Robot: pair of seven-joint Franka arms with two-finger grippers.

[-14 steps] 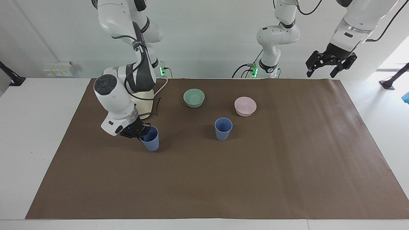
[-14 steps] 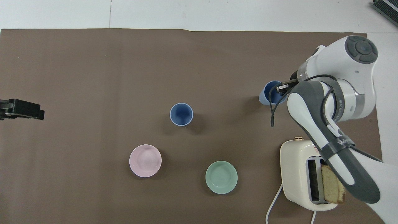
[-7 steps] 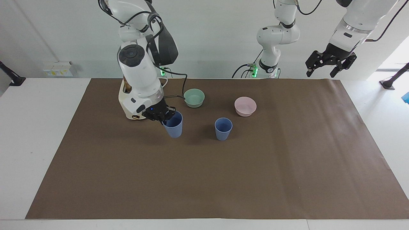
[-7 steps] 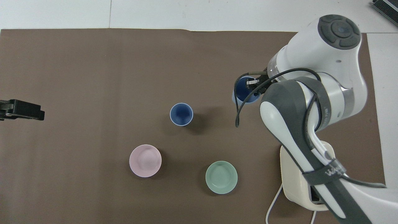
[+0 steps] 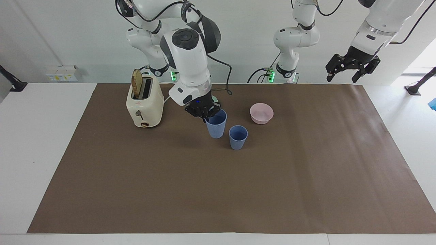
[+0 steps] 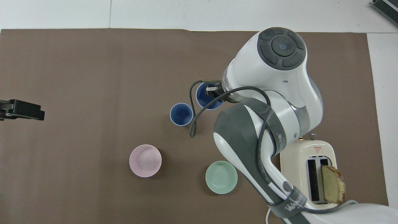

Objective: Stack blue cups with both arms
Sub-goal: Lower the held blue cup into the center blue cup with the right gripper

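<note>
- My right jaws [image 5: 206, 117] pinch the carried blue cup [image 5: 216, 124] by its rim, keeping its base free, just beside the standing blue cup [image 5: 238, 137] mid-counter.
- My left jaws [image 5: 352, 69] wait spread, empty, high over the counter's edge.

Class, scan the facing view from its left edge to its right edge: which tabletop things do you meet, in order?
Toaster → blue cup held in the right hand → blue cup standing free → pink bowl. The green bowl is mostly hidden, so I leave it out.
</note>
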